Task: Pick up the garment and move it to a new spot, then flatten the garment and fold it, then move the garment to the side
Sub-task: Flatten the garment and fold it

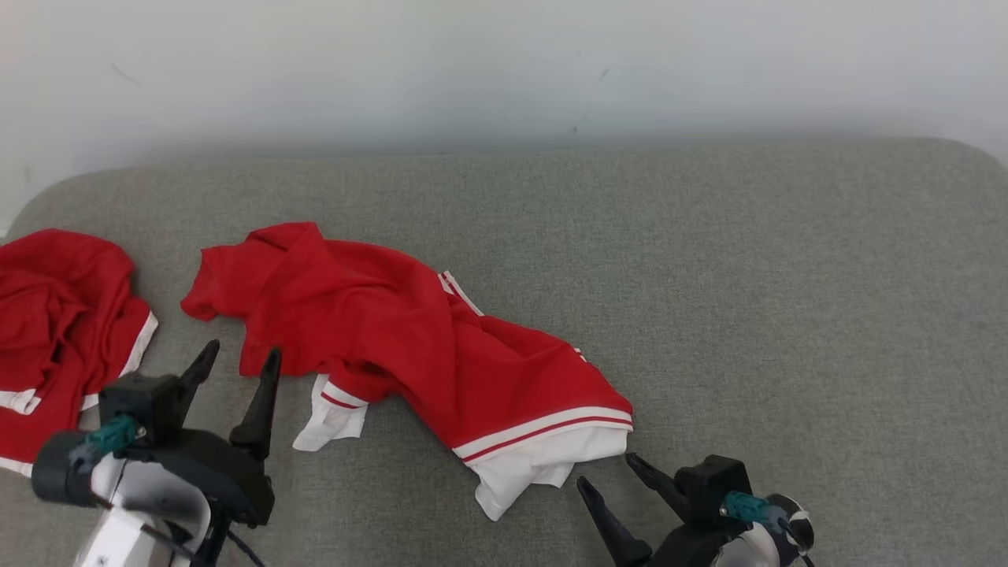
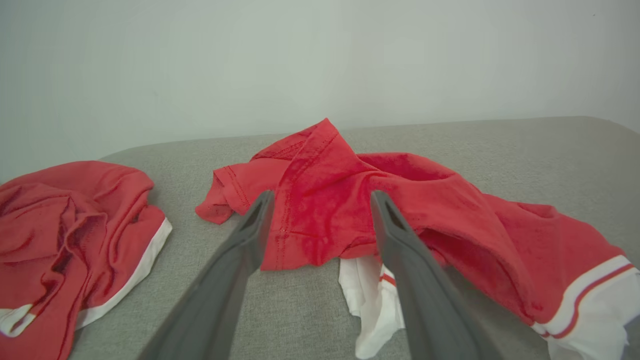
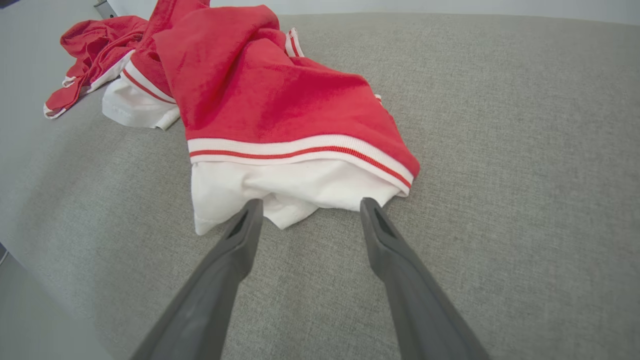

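Grey cushion (image 1: 787, 315) bears a crumpled red-and-white garment (image 1: 409, 339).

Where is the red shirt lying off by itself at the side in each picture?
Head view: the side shirt is at the left edge, halfway down.
Left wrist view: the side shirt is at the lower left.
Right wrist view: the side shirt is in the top left corner, far away.
Shared landmark: the big shirt with the white striped hem lies just to its right in every view.
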### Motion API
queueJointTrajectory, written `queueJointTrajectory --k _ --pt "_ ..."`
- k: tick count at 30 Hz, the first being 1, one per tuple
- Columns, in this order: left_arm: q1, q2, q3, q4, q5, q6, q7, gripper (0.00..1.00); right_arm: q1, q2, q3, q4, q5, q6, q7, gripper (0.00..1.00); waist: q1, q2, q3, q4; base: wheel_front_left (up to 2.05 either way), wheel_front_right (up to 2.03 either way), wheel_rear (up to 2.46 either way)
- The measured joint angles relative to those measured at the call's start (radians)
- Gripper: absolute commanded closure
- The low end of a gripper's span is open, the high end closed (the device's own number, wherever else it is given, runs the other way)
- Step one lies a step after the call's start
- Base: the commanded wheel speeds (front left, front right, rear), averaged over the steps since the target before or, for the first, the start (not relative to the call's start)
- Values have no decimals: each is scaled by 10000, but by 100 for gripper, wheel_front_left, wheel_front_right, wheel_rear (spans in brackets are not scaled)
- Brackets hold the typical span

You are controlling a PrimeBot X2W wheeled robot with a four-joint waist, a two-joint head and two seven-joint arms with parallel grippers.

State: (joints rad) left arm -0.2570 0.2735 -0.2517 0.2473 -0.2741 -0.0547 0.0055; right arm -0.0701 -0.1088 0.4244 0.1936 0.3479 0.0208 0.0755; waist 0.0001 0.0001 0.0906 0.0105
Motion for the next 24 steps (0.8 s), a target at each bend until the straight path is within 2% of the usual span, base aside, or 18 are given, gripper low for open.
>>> queueJointTrajectory --k 9,16,24 --pt "-1453 -35 -61 1475 10 -77 855 0 -607 109 625 13 -297 127 581 0 1 0 899 -146 0 0 0" --pt "-2068 -52 155 2477 -42 -63 1009 0 -1108 215 865 196 -422 198 744 0 1 0 1479 -303 0 0 0" --pt "-2406 -125 255 3415 -63 81 1011 0 -1238 247 968 380 -422 205 742 0 0 1 1556 -378 0 0 0"
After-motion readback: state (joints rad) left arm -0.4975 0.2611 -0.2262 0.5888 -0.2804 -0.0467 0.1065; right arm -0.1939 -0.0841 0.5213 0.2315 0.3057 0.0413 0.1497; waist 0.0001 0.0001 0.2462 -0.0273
